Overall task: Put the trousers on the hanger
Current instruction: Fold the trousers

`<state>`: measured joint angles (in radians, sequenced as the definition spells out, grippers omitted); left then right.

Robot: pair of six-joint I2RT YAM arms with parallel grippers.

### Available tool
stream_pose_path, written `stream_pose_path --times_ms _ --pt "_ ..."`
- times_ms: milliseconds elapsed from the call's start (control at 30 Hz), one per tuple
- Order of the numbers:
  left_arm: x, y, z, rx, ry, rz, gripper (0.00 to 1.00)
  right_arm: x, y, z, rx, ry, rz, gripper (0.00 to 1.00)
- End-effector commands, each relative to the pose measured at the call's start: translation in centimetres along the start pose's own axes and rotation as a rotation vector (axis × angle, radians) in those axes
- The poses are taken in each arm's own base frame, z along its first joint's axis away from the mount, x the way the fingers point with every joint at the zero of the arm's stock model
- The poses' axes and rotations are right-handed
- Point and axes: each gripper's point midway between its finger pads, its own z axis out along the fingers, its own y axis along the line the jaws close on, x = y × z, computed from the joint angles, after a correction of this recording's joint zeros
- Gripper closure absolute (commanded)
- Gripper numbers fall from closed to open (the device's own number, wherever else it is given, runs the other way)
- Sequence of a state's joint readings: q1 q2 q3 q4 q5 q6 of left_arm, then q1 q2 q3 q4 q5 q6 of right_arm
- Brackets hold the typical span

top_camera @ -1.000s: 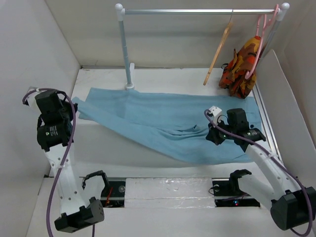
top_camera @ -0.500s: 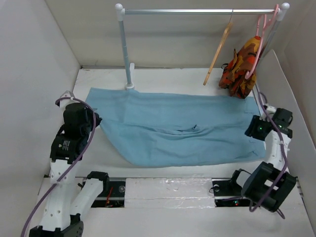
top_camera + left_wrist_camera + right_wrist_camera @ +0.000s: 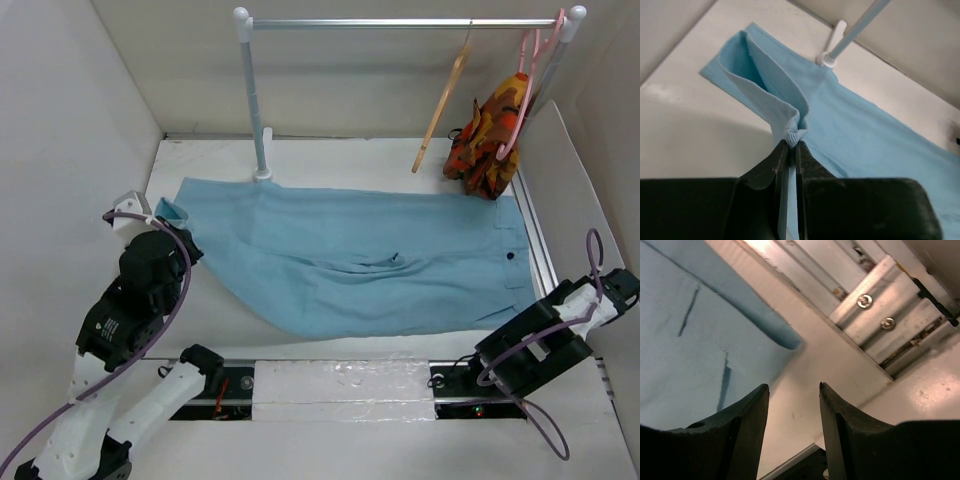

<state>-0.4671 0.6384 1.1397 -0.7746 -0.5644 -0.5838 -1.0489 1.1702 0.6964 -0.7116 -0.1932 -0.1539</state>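
The light blue trousers [image 3: 340,260] lie spread flat across the table, their dark waistband button [image 3: 510,256] at the right end. My left gripper [image 3: 792,143] is shut on a bunched fold of the trouser-leg hem [image 3: 795,127], lifting that left corner [image 3: 172,212] well above the table. My right gripper [image 3: 792,386] is open over bare table, just off the trousers' edge [image 3: 785,337], holding nothing. In the top view the right arm [image 3: 600,295] is folded back at the table's right edge. The tan wooden hanger [image 3: 440,115] hangs tilted from the rail [image 3: 400,22], far from both grippers.
A pink hanger carrying an orange-red-yellow patterned garment [image 3: 488,135] hangs at the rail's right end. The rail's post [image 3: 255,100] stands at the back left, touching the trousers' far edge. Aluminium framing [image 3: 890,315] runs along the table's right side, with white walls all around.
My right gripper let go of the trousers, opened and swung back to the right edge. My left gripper stayed high at the left, still gripping the hem. The cloth now lies flatter.
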Motion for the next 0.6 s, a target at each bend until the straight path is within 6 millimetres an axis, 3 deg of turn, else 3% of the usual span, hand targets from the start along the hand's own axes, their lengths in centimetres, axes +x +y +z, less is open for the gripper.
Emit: stream_pose_path --times_ms 0,233,433,467,533,567 --pt "-4.2 1.4 -1.1 -0.086 -0.148 0.003 1.0 0.4 -1.7 -0.4 0.064 0.005 0.027 0.49" --pt "-4.4 0.9 -0.7 -0.09 -0.163 0.028 1.0 0.9 -0.3 1.3 0.014 -0.032 0.075 0.47" --pt "-4.0 0.0 -0.2 -0.064 -0.149 0.024 1.0 -1.3 2.7 1.9 -0.068 -0.11 0.036 0.47" --pt "-3.9 -0.1 -0.1 -0.056 -0.146 0.02 1.0 -1.9 2.9 1.9 -0.085 -0.131 0.034 0.49" --pt "-3.8 -0.6 0.0 -0.034 -0.14 0.013 1.0 -2.0 3.7 1.6 -0.121 -0.128 0.021 0.63" --pt "-3.5 -0.7 0.1 -0.029 -0.129 0.017 1.0 -2.5 3.7 0.4 -0.112 -0.161 0.001 0.64"
